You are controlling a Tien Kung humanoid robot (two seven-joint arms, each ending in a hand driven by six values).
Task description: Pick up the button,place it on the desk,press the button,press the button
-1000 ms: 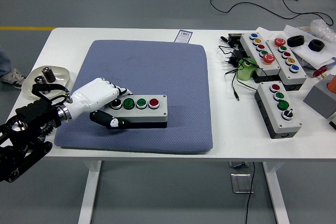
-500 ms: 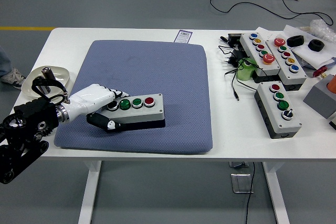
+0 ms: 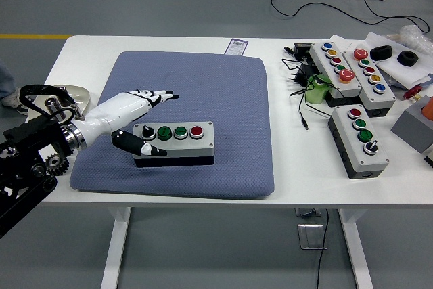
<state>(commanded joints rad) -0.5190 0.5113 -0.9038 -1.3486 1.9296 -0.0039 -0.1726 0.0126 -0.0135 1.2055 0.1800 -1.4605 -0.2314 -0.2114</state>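
Since the white five-fingered left hand (image 3: pixel 135 109) has let go, the grey rectangular button box with 4 controls on top (image 3: pixel 173 141) now lies free on the blue-grey padded mat (image 3: pixel 203 79), near the mat's front edge and a little left of its middle. Half a second ago the fingers were wrapped around the box's left end; now they are spread wide and hold nothing. The 4 long fingers point toward the mat's centre, behind the box, and the thumb hangs over the box's front left corner; whether it touches there I cannot tell. The box has also moved slightly to the right and sits flat.

On top, from left to right, are a black selector knob (image 3: pixel 147 132), 2 green buttons and 1 red button (image 3: pixel 197 130). The right hand is not in view.

I judge that picking up and placing are finished, although the box rests on the mat and not on the bare white table (image 3: pixel 81 52). What remains is the 2 presses. For these the hand must bring 1 fingertip over a button, and the box may slide on the soft mat.
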